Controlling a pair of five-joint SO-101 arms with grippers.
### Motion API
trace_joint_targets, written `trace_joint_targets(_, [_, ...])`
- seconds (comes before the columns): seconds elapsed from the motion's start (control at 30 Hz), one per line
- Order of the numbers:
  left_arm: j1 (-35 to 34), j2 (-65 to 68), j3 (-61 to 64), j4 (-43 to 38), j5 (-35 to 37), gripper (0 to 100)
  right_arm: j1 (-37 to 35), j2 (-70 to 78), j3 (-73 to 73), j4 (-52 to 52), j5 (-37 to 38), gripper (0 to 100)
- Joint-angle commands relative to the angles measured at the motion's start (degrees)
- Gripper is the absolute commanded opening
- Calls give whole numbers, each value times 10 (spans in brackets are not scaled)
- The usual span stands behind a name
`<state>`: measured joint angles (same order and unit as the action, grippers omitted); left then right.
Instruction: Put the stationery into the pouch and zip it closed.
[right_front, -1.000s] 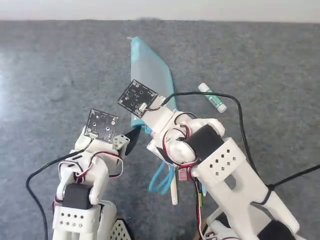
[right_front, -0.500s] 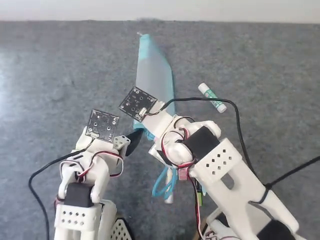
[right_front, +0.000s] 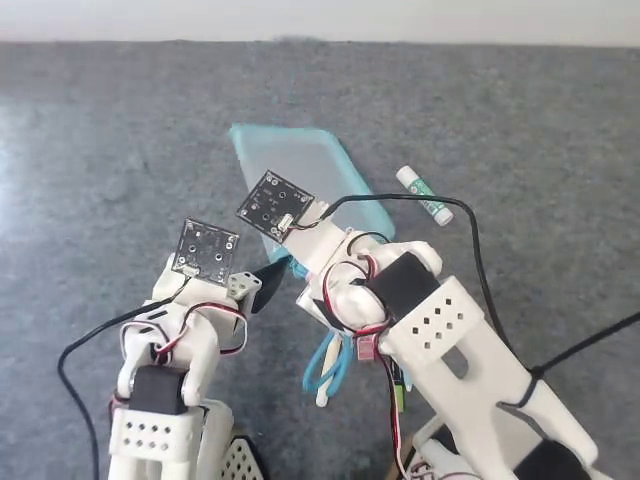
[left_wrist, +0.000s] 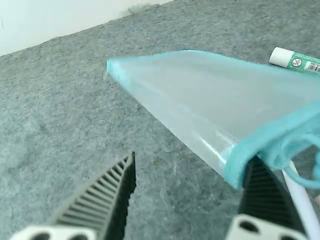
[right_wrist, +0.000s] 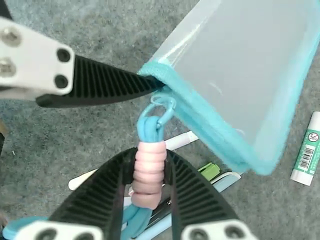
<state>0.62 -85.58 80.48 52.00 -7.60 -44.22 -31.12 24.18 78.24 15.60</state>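
One grip so far: my right gripper (right_wrist: 149, 157) clamps the pink zipper pull (right_wrist: 148, 172). The left gripper (left_wrist: 193, 162) gapes wide at the pouch (left_wrist: 200, 100) corner. The pouch looks light and floppy; I'd pinch its teal hem there. The glue stick (right_front: 424, 195) lies beside it on the tabletop (right_front: 120, 130).

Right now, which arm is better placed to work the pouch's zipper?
Right. The right gripper is shut on the pink zipper pull; the left gripper is open, one finger at the pouch corner, gripping nothing.
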Motion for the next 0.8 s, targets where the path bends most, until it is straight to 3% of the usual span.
trace_joint_targets(0.0, [23, -11, 4, -11, -6, 323, -5, -22, -4, -11, 9, 7])
trace_joint_targets(0.2, [54, -11, 38, -43, -47, 215, -5, -25, -5, -8, 9, 7])
trace_joint_targets(0.57, [49, -11, 39, -44, -44, 197, -5, -29, -7, 1, 11, 7])
trace_joint_targets(0.77, [50, -11, 39, -53, -62, 88, -2, -25, -3, 2, 11, 7])
